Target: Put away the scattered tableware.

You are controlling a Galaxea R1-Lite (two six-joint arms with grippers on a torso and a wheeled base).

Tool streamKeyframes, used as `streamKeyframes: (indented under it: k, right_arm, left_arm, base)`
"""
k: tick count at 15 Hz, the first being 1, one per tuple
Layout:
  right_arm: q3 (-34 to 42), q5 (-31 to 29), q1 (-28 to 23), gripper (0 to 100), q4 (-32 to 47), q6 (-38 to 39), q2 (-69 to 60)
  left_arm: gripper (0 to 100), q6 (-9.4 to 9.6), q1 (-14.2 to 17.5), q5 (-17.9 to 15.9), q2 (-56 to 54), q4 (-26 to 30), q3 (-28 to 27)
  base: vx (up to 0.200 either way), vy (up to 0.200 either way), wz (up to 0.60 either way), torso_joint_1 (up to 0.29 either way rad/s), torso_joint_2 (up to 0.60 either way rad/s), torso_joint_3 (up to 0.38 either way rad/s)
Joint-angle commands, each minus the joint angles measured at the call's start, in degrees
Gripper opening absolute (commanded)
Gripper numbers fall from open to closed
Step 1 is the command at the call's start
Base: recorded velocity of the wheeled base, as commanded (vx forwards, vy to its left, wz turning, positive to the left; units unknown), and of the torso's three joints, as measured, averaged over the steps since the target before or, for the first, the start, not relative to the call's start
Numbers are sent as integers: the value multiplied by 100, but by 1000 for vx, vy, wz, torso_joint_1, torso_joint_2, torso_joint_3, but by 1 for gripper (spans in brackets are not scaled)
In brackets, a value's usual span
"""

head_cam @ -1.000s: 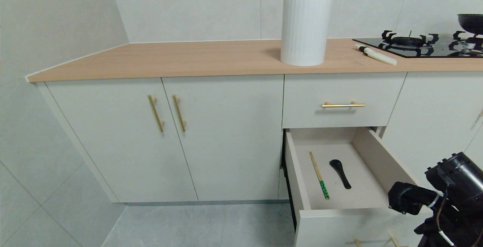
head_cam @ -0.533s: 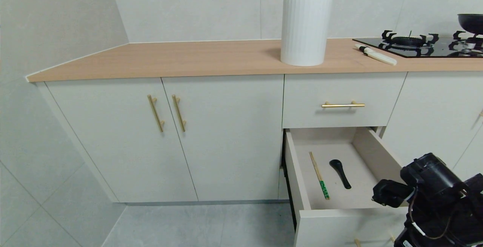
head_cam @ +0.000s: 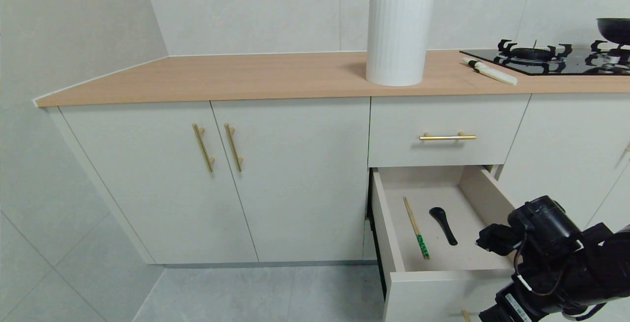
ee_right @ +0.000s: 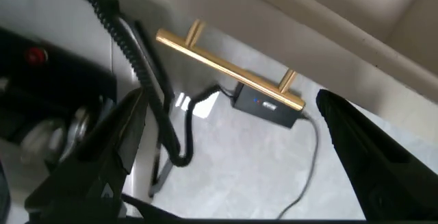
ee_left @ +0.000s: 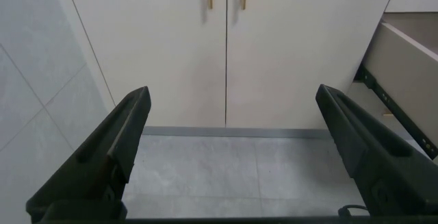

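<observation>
Two pieces of tableware, a pair of chopsticks (head_cam: 416, 235) and a black spoon (head_cam: 444, 226) at their three o'clock, lie flat and apart on the floor of the open drawer (head_cam: 385, 223). On the countertop (head_cam: 221, 76), a pale utensil (head_cam: 489, 72) rests at three o'clock of the white canister (head_cam: 398, 39), just beside the stove (head_cam: 546, 60). It looks like a knife left to store, though its shape is hard to make out at this range.

The right arm (head_cam: 541, 233) hangs at the drawer's five o'clock, close to the front corner. From here a careless swing could knock the drawer front and jolt the chopsticks and spoon across the floor. A grab that lands beside the gold handle (ee_right: 229, 70) rather than around it could skid off.

The right gripper (ee_right: 229, 101) is spread wide and holds nothing. In its wrist view the handle sits in line between the fingers but apart from them. The left gripper (ee_left: 233, 94) is equally wide and empty, facing the closed cabinet doors (ee_left: 287, 46) above the tiled floor.
</observation>
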Motion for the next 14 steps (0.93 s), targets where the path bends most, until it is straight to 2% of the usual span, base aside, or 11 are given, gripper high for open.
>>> streamKeyframes:
  k: [1, 5, 10, 14]
  right_arm:
    - [-8, -4, -3, 100, -97, 25, 73]
    - [-43, -12, -3, 100, -730, 552, 275]
    - [-8, -294, -3, 100, -1934, 1062, 776]
    - [-43, -311, -3, 100, -2470, 1431, 970]
  left_arm:
    - [100, 0, 10, 5, 2, 2, 0]
    - [100, -9, 1, -3, 2, 2, 0]
    - [100, 0, 1, -3, 2, 2, 0]
    - [100, -9, 1, 5, 2, -7, 0]
  base:
    - [0, 0, 0, 0, 0, 0]
    - [0, 0, 0, 0, 0, 0]
    - [0, 0, 0, 0, 0, 0]
    - [0, 0, 0, 0, 0, 0]
